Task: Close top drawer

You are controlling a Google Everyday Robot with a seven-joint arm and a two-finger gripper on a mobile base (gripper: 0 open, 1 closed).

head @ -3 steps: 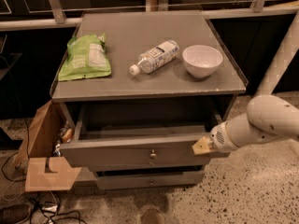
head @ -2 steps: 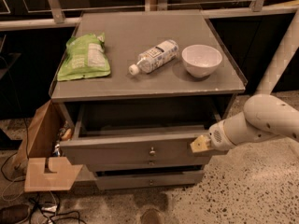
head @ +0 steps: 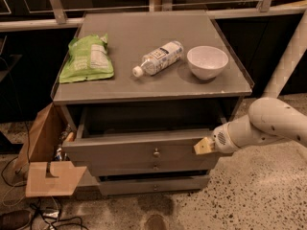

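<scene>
The white arm (head: 278, 121) is extending in from the right edge of the frame, sloping slightly down to the left. Its gripper (head: 204, 146) is sitting just right of centre, pointing left.

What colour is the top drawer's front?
Grey top drawer, camera view; gripper at its front corner.

A green bag (head: 87, 59), a toppled bottle (head: 158, 58) and a white bowl (head: 207, 62) are sitting on the desk (head: 144, 28); a cardboard box (head: 42, 140) is leaning at its left, the gripper (head: 204, 146) hovering below its right front.
</scene>
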